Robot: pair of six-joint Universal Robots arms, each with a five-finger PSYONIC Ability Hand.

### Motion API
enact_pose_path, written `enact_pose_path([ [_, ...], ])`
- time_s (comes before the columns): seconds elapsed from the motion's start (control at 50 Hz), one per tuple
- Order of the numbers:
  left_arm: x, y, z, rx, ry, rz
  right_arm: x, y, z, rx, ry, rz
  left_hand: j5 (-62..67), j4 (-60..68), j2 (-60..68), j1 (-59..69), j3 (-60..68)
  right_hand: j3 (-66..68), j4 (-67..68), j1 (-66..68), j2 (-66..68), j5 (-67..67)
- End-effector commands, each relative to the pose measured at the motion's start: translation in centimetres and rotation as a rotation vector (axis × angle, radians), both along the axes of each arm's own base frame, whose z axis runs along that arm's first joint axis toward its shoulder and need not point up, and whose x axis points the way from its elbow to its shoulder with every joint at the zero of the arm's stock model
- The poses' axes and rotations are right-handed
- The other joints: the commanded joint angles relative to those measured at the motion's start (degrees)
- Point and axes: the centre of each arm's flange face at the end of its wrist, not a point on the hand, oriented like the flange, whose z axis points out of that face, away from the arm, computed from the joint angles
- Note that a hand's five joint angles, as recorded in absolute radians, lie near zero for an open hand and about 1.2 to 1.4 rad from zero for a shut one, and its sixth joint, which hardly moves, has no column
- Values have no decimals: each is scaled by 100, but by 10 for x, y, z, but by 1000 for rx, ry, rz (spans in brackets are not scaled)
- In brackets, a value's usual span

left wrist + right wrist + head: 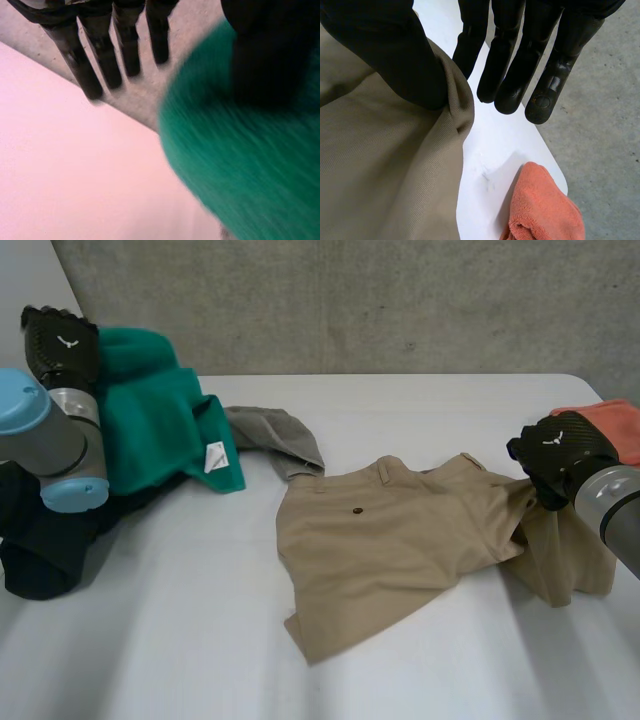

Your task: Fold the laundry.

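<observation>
Khaki shorts [390,550] lie spread in the middle of the white table [180,640], waistband towards the far side. My right hand [560,455] is at their right edge and holds it a little off the table. Its thumb [395,55] pinches the khaki cloth [380,175] against the fingers [510,60]. At the far left my left hand [60,340] is raised beside a green garment [160,420]. Its fingers [95,60] are straight and apart, and the green cloth [250,165] bunches up by the thumb.
A grey cloth [280,435] lies between the green garment and the shorts. Under my left arm sits a black garment [45,550]. An orange towel [610,425] [545,210] lies at the table's far right corner, behind my right hand. A concrete wall stands behind the table.
</observation>
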Motion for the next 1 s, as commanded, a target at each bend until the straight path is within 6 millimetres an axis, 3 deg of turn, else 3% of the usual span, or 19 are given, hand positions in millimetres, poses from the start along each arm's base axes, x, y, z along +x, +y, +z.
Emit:
enact_pose_path([
  [0.02, -34, 35, -13, 74, 1, -104, 1, 2, -1, 3, 0, 3, -1518, -1516, -1530, -964, -1584, 1237, 1192, 2341, 1251, 1356],
  [0.2, -83, 86, -28, 163, 32, -310, 3, 6, 2, 1, -6, 9, -1518, -1516, -1530, -964, -1584, 1237, 1192, 2341, 1251, 1356],
  [0.34, -114, 101, -31, 192, 79, -539, 2, 10, 0, 10, -5, 10, -1328, -1327, -1341, -774, -1394, 1237, 1192, 2341, 1251, 1356],
  [0.46, -146, 93, -60, 246, 47, -719, 1, 14, -6, 32, 0, 11, -1160, -1159, -1173, -606, -1226, 1237, 1192, 2341, 1251, 1356],
  [0.52, -154, 79, -72, 263, 40, -742, 0, 15, -9, 41, 2, 6, -691, -690, -704, -138, -757, 1237, 1192, 2341, 1251, 1356],
  [0.72, -160, 57, -117, 388, 25, -771, -4, 16, -14, 57, 6, -4, 102, 103, 89, 655, 36, 1237, 1192, 2341, 1251, 1356],
  [0.8, -160, 50, -124, 380, 23, -768, -4, 17, -15, 61, 12, -2, 369, 371, 357, 923, 303, 1237, 1192, 2341, 1251, 1356],
  [0.88, -158, 37, -125, 340, 25, -757, -4, 18, -16, 65, 15, -2, 2233, 2234, 2221, 2787, 2167, 1237, 1192, 2341, 1251, 1356],
  [0.96, -158, 26, -128, 302, 26, -739, -5, 19, -19, 75, 18, -3, 5141, 5142, 5128, 5694, 5075, 1237, 1192, 2341, 1251, 1356],
  [1.0, -152, 17, -126, 271, 29, -700, -6, 20, -20, 80, 18, -4, 5482, 5484, 5470, 6036, 5416, 1237, 1192, 2341, 1251, 1356],
])
